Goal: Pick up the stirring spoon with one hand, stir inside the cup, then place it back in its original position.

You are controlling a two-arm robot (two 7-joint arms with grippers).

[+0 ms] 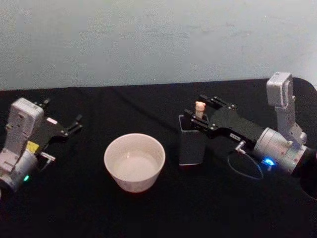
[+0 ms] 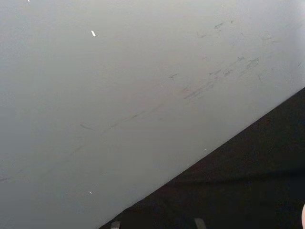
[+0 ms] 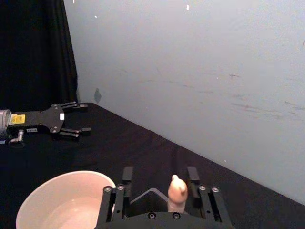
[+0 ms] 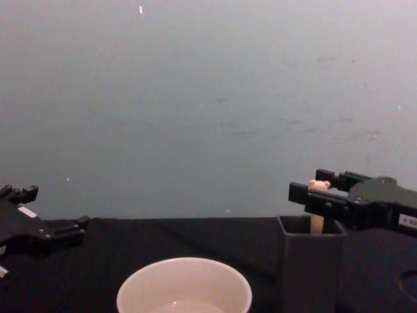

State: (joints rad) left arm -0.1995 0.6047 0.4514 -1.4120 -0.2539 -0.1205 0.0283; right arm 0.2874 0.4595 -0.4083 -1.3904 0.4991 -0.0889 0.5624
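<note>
Head view shows the right gripper (image 1: 200,110) reaching in from the right side of the black table (image 1: 148,208), its fingers spread to either side of the stirring spoon (image 1: 199,107), whose bear-head top stands up out of the dark square holder (image 1: 190,144). From the right wrist view the beige handle (image 3: 177,193) sits between the two finger pairs, apparently with a gap on each side, so nothing is pinched any more. The holder stands right of centre, near the back edge of the table; the cup (image 1: 134,161) sits just to its left, closer to the front edge, apart from it.

The likely trouble lies in letting go and backing away. The spoon leans loosely in the holder, so a finger that brushes it on the way out could push it aside. The fingers also hover close over the holder's rim; dipping low or backing away at an angle could catch the rim and tip the tall, narrow box toward the cup.

The left gripper (image 1: 69,128) rests open near the left edge of the table, well away.
</note>
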